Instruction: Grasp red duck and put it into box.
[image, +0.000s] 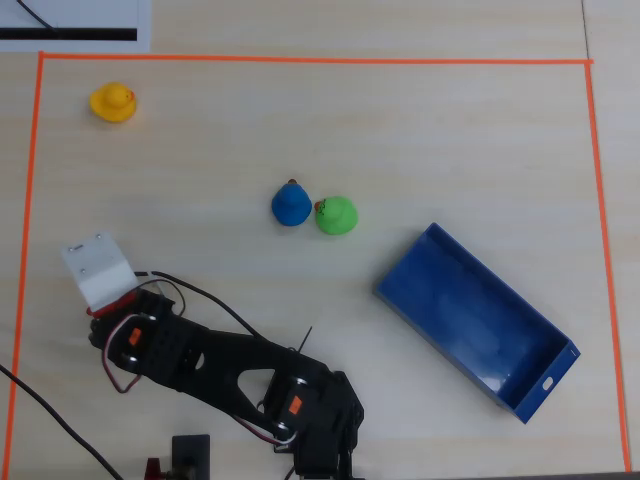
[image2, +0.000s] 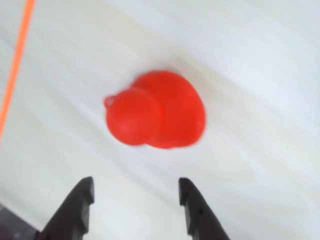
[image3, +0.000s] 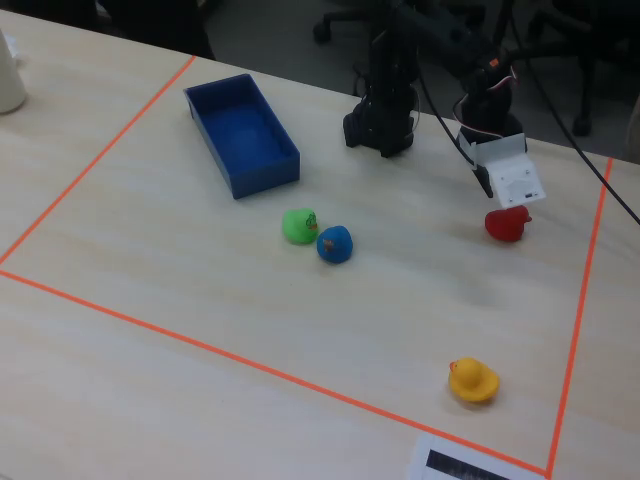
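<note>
red duck status?

— operator: where is it?

— arm: it sits free on the table, centre of the wrist view, just above my two fingertips. in the fixed view it lies at right of centre, directly below my white wrist housing. in the overhead view the housing covers most of it, so only a red strip can be seen there.

— operator: gripper state?

— arm: my gripper is part open and holds nothing. the duck is not yet between the jaws.

— operator: progress?

— arm: by my judgement, early stage. approach is lined up; grasp, lift, carry and release all remain. the box lies empty at lower right of the overhead view, well apart from me. the blue duck and green duck stand touching near centre; the yellow duck is at upper left. none of these obstruct the grasp.
</note>
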